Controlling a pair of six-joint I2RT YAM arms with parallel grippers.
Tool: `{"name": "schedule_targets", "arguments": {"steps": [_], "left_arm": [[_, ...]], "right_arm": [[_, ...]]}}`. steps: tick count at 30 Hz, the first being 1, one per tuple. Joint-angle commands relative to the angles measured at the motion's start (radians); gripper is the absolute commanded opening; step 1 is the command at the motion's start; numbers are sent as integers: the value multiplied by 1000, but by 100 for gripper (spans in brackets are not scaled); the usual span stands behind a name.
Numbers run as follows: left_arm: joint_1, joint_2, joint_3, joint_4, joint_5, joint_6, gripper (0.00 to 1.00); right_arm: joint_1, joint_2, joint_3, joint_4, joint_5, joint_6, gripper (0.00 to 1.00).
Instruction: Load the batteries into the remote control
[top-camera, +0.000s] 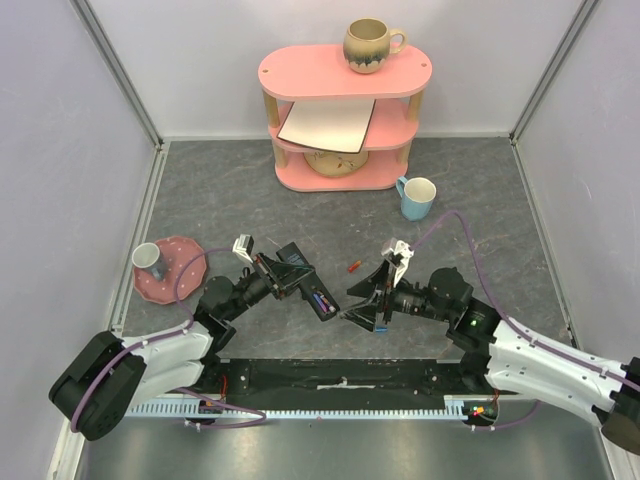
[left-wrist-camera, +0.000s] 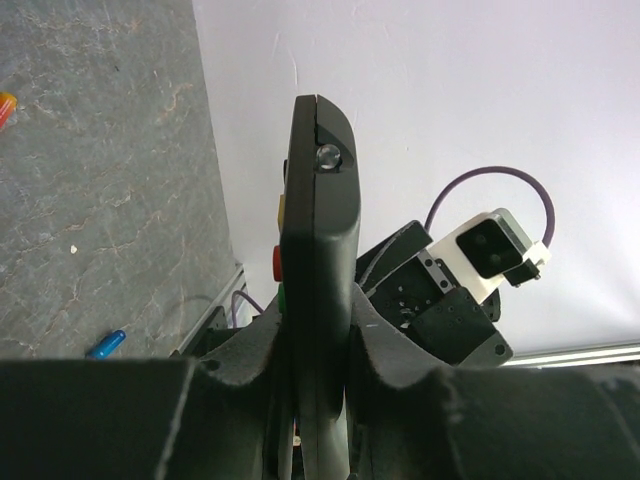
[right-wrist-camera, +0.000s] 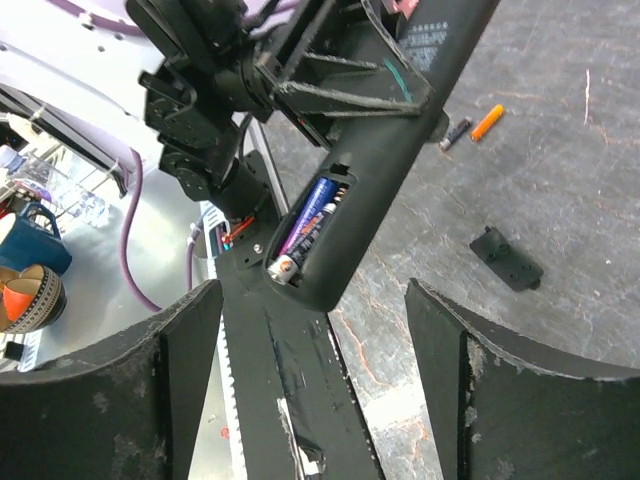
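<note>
Slim black plastic remote control (right-wrist-camera: 372, 165) is pinched by left gripper (left-wrist-camera: 318, 345); dark purple cylindrical battery (right-wrist-camera: 306, 228) is seated in its open bay. Right gripper (right-wrist-camera: 315, 325) is moving and starting to close, just beside that bay.

Brown mug (top-camera: 370, 45) sits atop pink shelf (top-camera: 300, 72), blue mug (top-camera: 417, 197) nearby
</note>
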Motion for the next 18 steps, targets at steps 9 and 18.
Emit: {"name": "schedule_targets", "arguments": {"steps": [9,18], "left_arm": [[3,-14,38,47,28,-40,2],[3,-25,32,43,31,-34,2]], "right_arm": [[-4,88,25,46,-10,-15,78],[-3,119,36,66,-9,-6,77]]}}
